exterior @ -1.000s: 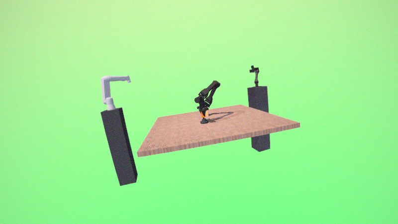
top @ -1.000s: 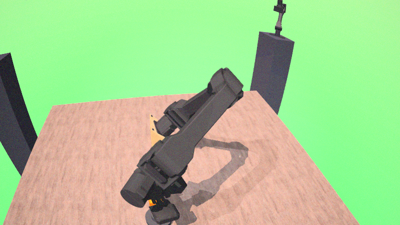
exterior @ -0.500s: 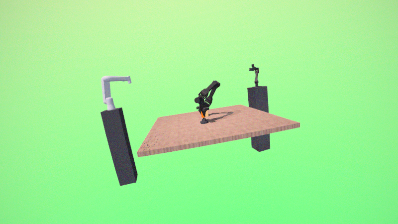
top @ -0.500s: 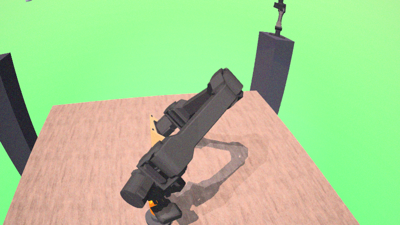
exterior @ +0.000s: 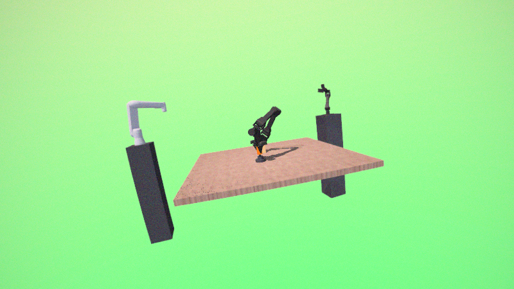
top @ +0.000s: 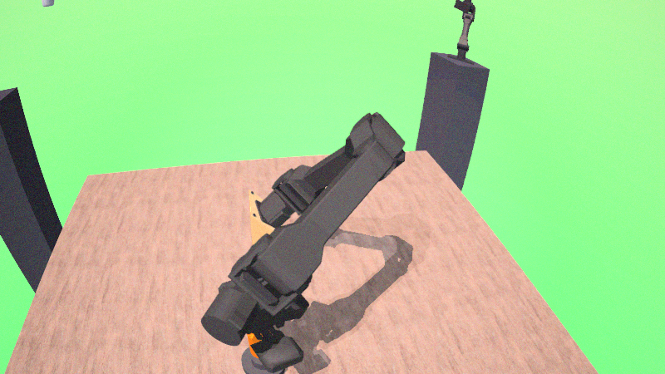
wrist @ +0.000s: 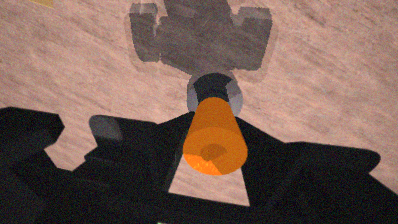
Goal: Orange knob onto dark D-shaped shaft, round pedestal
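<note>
The orange knob (top: pixel 252 342) (exterior: pixel 257 151) (wrist: pixel 214 117) tapers toward its lower end. My gripper (wrist: pixel 213 117) is shut on it, with one black finger on each side. The knob is over the round dark grey pedestal (top: pixel 248 365) (exterior: pixel 260 160) (wrist: pixel 236 101). In the wrist view the knob's lower end overlaps a dark patch on the pedestal's middle. I cannot make out the D-shaped shaft or its flat side, and the knob's underside is hidden. The views do not show whether the knob touches the shaft.
A yellow plate (top: pixel 254 225) (wrist: pixel 43 3) with small dark holes is at the arm's base. The wooden table (top: pixel 139 260) (exterior: pixel 230 172) carries the arm's shadow. Dark pillars (top: pixel 450 111) (exterior: pixel 149 194) stand beyond its edges, bearing a white arm (exterior: pixel 133 116) and a small dark arm (top: pixel 465 32) (exterior: pixel 327 98).
</note>
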### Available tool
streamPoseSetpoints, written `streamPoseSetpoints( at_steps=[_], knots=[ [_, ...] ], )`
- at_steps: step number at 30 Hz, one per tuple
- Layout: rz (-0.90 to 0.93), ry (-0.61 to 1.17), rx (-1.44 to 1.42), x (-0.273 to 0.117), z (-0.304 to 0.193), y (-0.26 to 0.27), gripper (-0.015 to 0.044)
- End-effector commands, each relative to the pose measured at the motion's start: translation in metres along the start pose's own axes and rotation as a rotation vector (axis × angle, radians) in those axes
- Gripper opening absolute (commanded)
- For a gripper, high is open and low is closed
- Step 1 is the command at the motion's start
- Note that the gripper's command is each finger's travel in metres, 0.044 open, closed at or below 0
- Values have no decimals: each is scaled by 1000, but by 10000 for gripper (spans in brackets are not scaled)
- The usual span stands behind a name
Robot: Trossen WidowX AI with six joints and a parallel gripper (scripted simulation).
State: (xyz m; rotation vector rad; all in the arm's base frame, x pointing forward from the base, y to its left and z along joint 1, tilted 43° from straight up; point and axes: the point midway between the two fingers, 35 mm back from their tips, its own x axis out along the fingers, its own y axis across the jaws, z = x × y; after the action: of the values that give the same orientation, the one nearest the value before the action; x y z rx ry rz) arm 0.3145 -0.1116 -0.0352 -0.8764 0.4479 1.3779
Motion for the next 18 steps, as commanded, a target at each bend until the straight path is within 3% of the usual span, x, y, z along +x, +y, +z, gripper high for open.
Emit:
streamPoseSetpoints(
  at_steps=[1, 18],
  knots=[
    [1, -2, 1, 1, 1, 1, 0],
    [1, -2, -86, -5, 0, 0, 0]
  ],
)
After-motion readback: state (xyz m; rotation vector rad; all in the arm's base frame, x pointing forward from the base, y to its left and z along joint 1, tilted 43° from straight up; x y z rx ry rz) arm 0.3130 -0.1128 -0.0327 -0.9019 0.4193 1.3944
